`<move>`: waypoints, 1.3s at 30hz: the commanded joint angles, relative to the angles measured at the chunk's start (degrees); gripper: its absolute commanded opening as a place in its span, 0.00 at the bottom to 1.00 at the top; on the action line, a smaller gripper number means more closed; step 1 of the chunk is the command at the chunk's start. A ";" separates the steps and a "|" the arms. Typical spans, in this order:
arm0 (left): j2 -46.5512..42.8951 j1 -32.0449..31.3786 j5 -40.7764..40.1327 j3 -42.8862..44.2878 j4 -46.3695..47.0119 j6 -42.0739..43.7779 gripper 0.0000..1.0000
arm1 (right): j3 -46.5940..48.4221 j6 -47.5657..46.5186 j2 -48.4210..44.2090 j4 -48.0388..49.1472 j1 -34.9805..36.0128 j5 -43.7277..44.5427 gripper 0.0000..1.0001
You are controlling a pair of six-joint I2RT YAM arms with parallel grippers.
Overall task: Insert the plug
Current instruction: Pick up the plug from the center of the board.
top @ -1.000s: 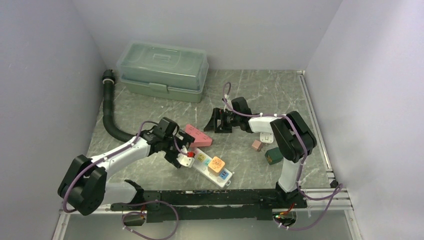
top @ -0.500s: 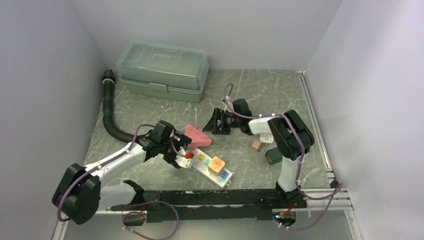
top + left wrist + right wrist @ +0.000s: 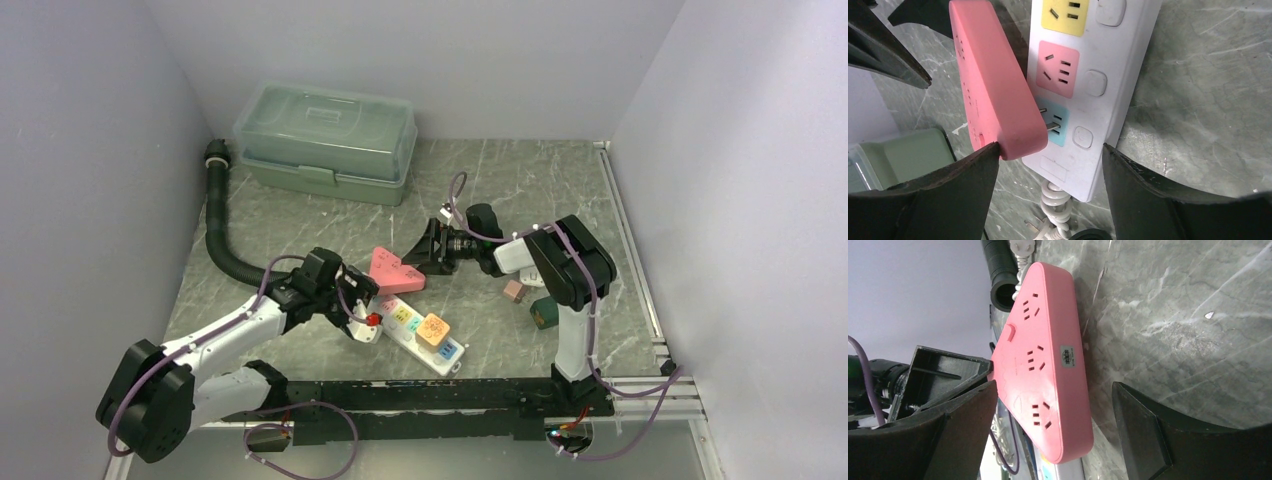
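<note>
- Seating pink triangular plug (image 3: 993,90) into blue end socket (image 3: 1059,134) of white power strip (image 3: 1113,55); prongs partly in, bare metal showing.
- Next, by judgement: a square push until flush, strip kept from sliding.
- Left claw (image 3: 1048,150) wide open, astride plug corner and strip, holding nothing.
- Right claw (image 3: 1053,400) likewise spread around plug's far end, empty.

Worktop (image 3: 520,175): grey marbled slab, walled on three sides.
Far left corner: pale green lidded box (image 3: 325,140).
Left edge: black ribbed hose (image 3: 217,225), curving toward the middle.
Centre: pink triangular socket block (image 3: 393,272), flat, sockets up. Its near corner overlaps the white power strip (image 3: 408,322), which lies diagonally.
Right of centre: small pink cube (image 3: 514,291), dark green block (image 3: 544,313) just beside it.
</note>
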 commanded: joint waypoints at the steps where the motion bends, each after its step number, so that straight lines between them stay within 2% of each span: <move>1: -0.05 -0.63 0.59 -1.17 1.59 2.34 0.77 | -1.45 1.84 3.43 1.42 0.02 -1.06 0.87; 7: 0.36 -1.01 0.17 -1.03 1.65 2.21 0.75 | -0.72 5.73 5.02 7.27 0.07 -3.18 0.82; 11: 0.52 -1.08 -0.33 -0.88 1.74 2.48 0.74 | -0.09 9.40 6.35 13.21 0.27 -5.70 0.70; 16: 0.41 -1.13 -0.95 -0.83 1.52 2.45 0.74 | -0.08 18.67 9.60 27.81 0.32 -9.66 0.60; 20: 0.04 -1.10 -1.33 -1.18 1.34 2.55 0.73 | -0.12 22.77 10.59 33.72 0.30 -10.38 0.52; 26: 0.25 -1.13 -2.03 -1.20 1.86 2.53 0.73 | 0.70 22.78 9.19 33.48 0.42 -11.20 0.53; 33: 0.99 -1.13 -2.23 -0.84 1.31 2.80 0.73 | 1.47 22.66 9.78 32.89 0.58 -12.18 0.71; 39: 1.21 -1.13 -2.13 -0.76 0.68 3.34 0.70 | 1.37 25.94 10.85 37.77 0.78 -13.05 0.68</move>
